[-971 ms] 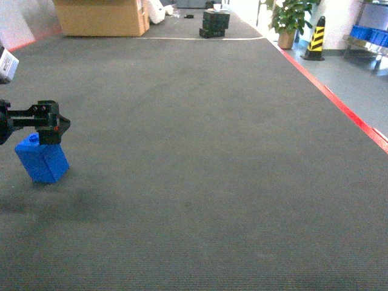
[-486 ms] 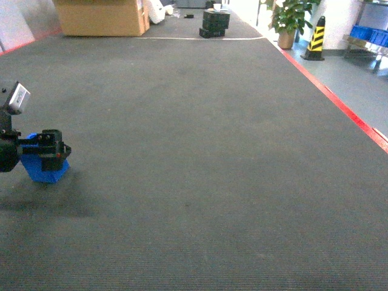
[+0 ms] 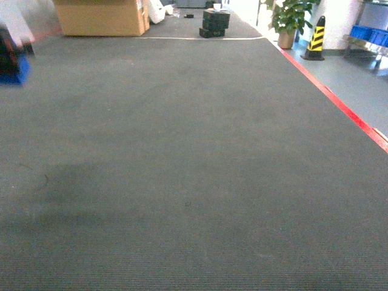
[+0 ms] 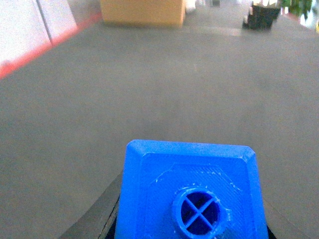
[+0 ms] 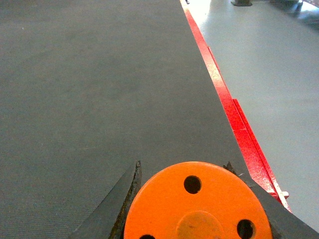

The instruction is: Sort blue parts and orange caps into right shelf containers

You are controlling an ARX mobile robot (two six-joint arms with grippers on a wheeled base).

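Raised since before: one blue part [image 4: 192, 196], one orange cap [image 5: 197, 204].

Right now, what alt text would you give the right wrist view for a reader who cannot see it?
An orange cap with small holes in its flat top fills the bottom of the view, held between the dark fingers of the right gripper. Beyond it stretches a dark grey mat, edged on the right by a red border and pale grey floor.

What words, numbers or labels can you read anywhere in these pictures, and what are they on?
None can be read.
Blue part: moulded cross in its boss, no lettering.
Orange cap: only its holed top shows, no print visible.
Cardboard box: no readable print.
Striped cone: stripes only.
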